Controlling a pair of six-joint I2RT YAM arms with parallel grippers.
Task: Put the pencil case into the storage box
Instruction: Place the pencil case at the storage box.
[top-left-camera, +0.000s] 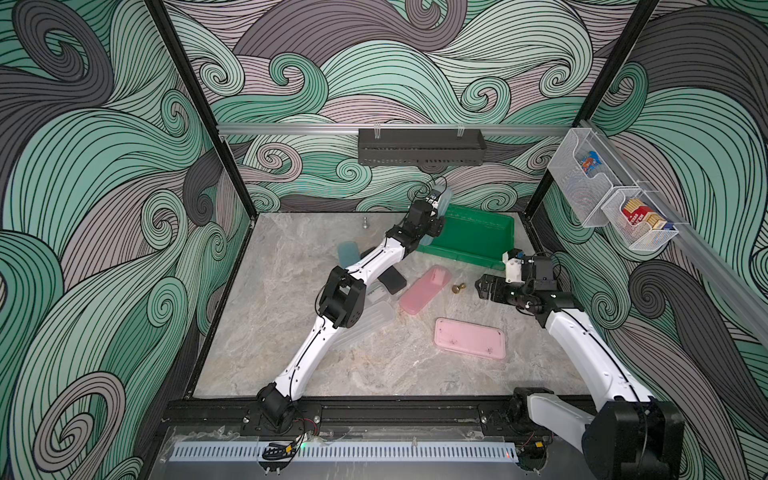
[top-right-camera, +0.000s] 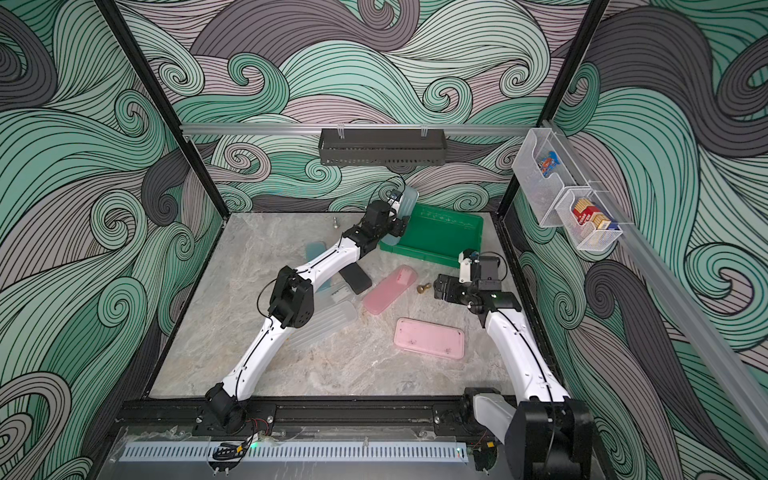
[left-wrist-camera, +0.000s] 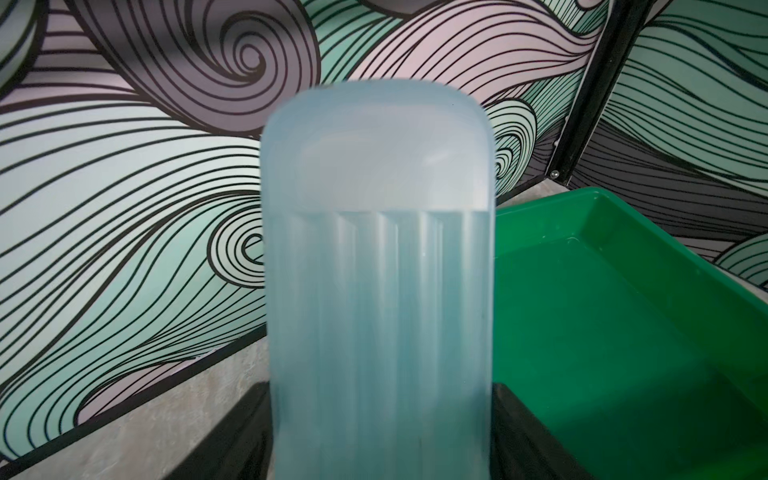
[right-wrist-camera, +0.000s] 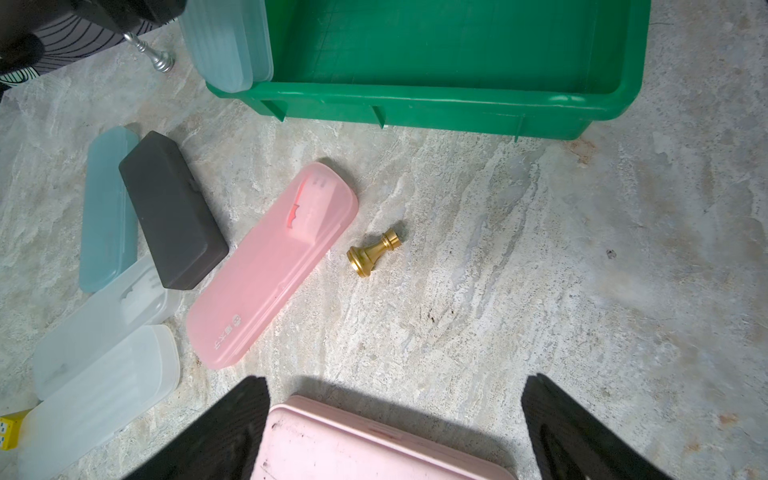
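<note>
— What have my left fingers got?
— Your left gripper (left-wrist-camera: 379, 390) is spread wide around the pencil case (left-wrist-camera: 378, 270). It's a translucent pale blue shell, ribbed lengthwise, with a smooth rounded end. You hold it upright.
— Where does it sit against the box?
— In both top views it's just above and right of the frame's centre, at the left end of the storage box (top-left-camera: 457, 251), a glossy green plastic tray with a raised rim. I can't tell whether case and rim touch.
— And my right side?
— Your right gripper (right-wrist-camera: 397, 378) stands wide, its black fingers (right-wrist-camera: 224, 428) gripping nothing. In the right wrist view, the end of a flat pale pink case (right-wrist-camera: 374, 449) shows between them. It lies on the marbled grey table (right-wrist-camera: 540, 270). Further out lie a frosted pink case (right-wrist-camera: 270, 266), a matte black case (right-wrist-camera: 170, 208) and a small turned brass knob (right-wrist-camera: 372, 253).
</note>
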